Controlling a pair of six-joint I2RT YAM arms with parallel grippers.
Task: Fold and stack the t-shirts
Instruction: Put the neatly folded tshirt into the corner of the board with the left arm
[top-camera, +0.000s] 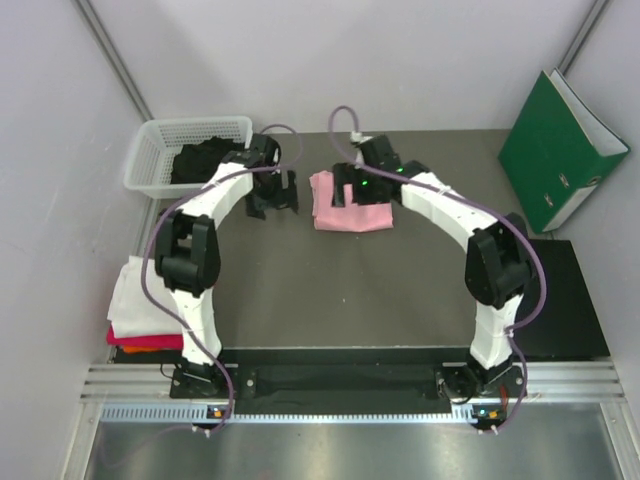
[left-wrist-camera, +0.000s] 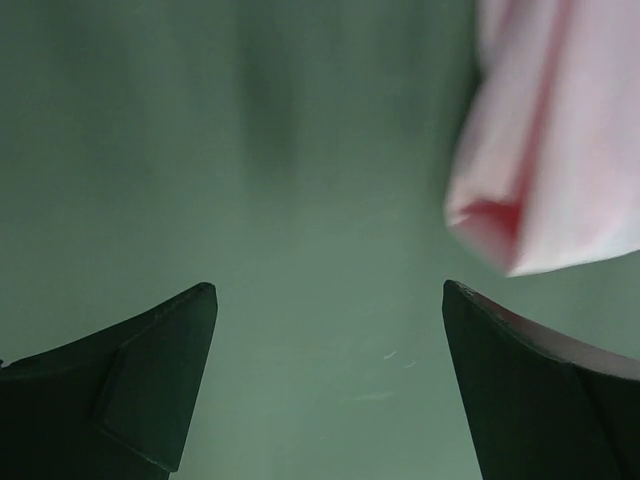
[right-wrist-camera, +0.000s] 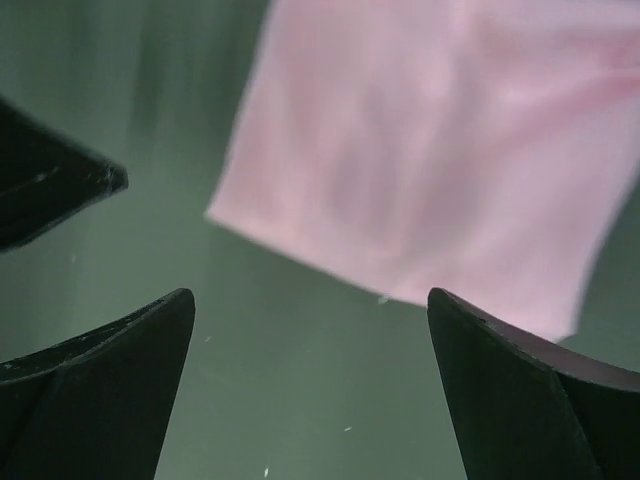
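Left end effector (top-camera: 272, 198): spread wide and grasping nothing, it hovers low over bare desk (top-camera: 330, 290), just beside the left edge of the pink t-shirt (top-camera: 335, 216).
Right end effector (top-camera: 350, 190): equally wide and empty-handed, poised above the same shirt, near its upper left part.
Pink t-shirt: lies flat at the far middle of the desk as a compact rectangle between the two arms. Neither end effector touches it, which suggests the folding of this one is done.
Stack of folded t-shirts (top-camera: 135, 295): sits at the desk's left edge, white on top and magenta-red beneath, apparently where finished shirts are collected, well apart from the pink one.
Basket (top-camera: 150, 150): at the far left corner, holding black t-shirts (top-camera: 205, 160) that look unfolded, likely waiting their turn.
Step in hand: by my reading, the pink shirt stays where it lies for now. With jaws open on either side, both arms seem to be drawing away from it.
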